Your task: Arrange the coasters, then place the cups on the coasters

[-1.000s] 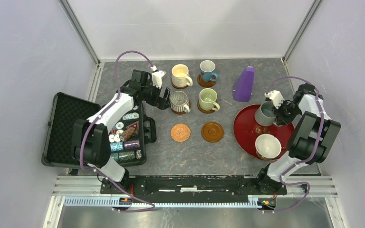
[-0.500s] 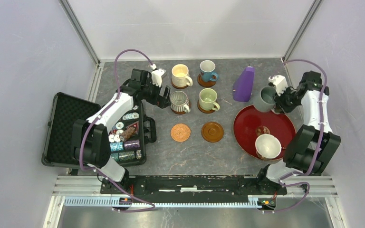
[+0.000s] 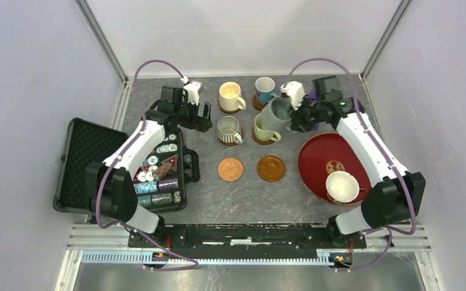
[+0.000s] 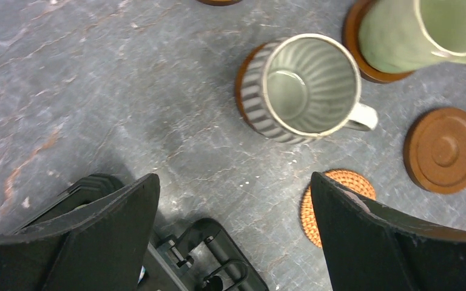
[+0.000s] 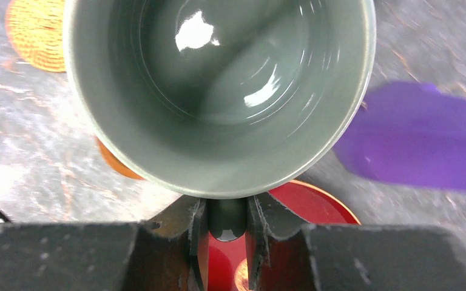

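Swung away from the red tray over the past second, the right arm now carries the grey-blue mug in the air above the back middle of the tabletop. From overhead the mug partly covers the pale green mug. The right pincer is clamped on the carried mug's handle, which the wrist view shows squeezed between the two fingers. The purple cone lies blurred off to one side in that view.

The left arm has drawn back slightly. Its left pincer hangs with the jaws wide apart and nothing between them, just left of the grey striped mug.

Four mugs stand on brown coasters in two rows: the cream mug and the blue mug at the back, the grey striped and pale green mugs in front of them. Nearer the arms, the copper-orange coaster and the dark brown coaster lie bare, side by side and apart. The white mug sits on the near part of the red tray. At far left an open black case holds poker chips
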Robot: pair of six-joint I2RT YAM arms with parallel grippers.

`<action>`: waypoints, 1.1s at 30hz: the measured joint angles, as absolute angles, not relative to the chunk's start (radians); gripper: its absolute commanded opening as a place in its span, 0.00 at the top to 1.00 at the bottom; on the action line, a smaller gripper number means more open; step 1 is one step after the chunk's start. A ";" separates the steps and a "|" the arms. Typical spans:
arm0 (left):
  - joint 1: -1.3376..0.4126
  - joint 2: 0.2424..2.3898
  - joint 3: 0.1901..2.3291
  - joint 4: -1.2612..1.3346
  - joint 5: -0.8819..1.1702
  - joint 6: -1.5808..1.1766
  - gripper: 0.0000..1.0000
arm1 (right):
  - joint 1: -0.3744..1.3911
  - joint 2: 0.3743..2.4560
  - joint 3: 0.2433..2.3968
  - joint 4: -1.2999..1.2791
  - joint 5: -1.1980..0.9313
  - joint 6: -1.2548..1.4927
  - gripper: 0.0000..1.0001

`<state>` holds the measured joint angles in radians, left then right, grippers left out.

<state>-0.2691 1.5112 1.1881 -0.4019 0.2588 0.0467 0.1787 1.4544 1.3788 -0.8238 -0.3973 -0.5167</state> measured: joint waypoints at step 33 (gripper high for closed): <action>-0.222 1.325 1.056 -0.425 0.180 -0.069 0.00 | 0.952 1.721 1.306 -0.553 0.172 0.082 1.00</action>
